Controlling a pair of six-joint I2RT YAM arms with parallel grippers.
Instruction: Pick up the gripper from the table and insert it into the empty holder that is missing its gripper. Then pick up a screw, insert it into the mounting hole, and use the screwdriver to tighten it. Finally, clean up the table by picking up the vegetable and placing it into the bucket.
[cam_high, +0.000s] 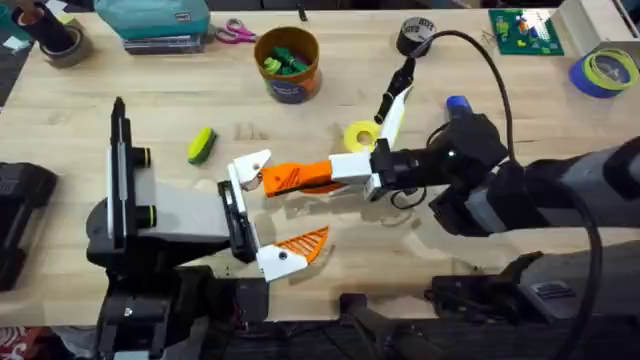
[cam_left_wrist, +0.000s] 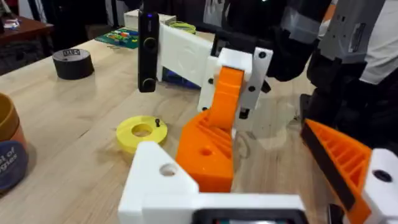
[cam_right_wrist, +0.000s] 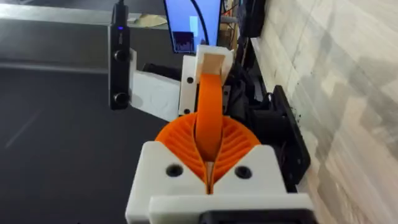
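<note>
While the orange gripper (cam_high: 297, 178) is clamped between the closed fingers of the right pincer (cam_high: 345, 172), its free end is held against the white holder (cam_high: 250, 168) on the far finger of the left pincer (cam_high: 262, 215), near the middle of the counter (cam_high: 150, 100). The left pincer is spread wide; its near finger (cam_high: 283, 258) carries an orange ribbed pad (cam_high: 305, 241), and nothing is gripped between the two. In the left wrist view the gripper (cam_left_wrist: 208, 149) is seen just beside the holder (cam_left_wrist: 155, 177), though whether it is seated cannot be told. In the right wrist view the gripper (cam_right_wrist: 210, 118) is seen pinched between the ribbed pads (cam_right_wrist: 236, 146), with the other arm's white block beyond it.

A yellow spool (cam_high: 361, 136) with a small dark screw (cam_left_wrist: 157, 122) standing on it is seen just behind the right pincer. The blue screwdriver (cam_high: 457, 103) is partly hidden behind the right arm. The vegetable (cam_high: 201, 145) lies on the counter toward the left, apart from both pincers. The bucket (cam_high: 287, 62) stands near the far edge, with green pieces (cam_high: 283, 62) inside. Pink scissors (cam_high: 236, 33) lie at the far edge, and a black tape roll (cam_high: 415, 36) rests toward the far right.
</note>
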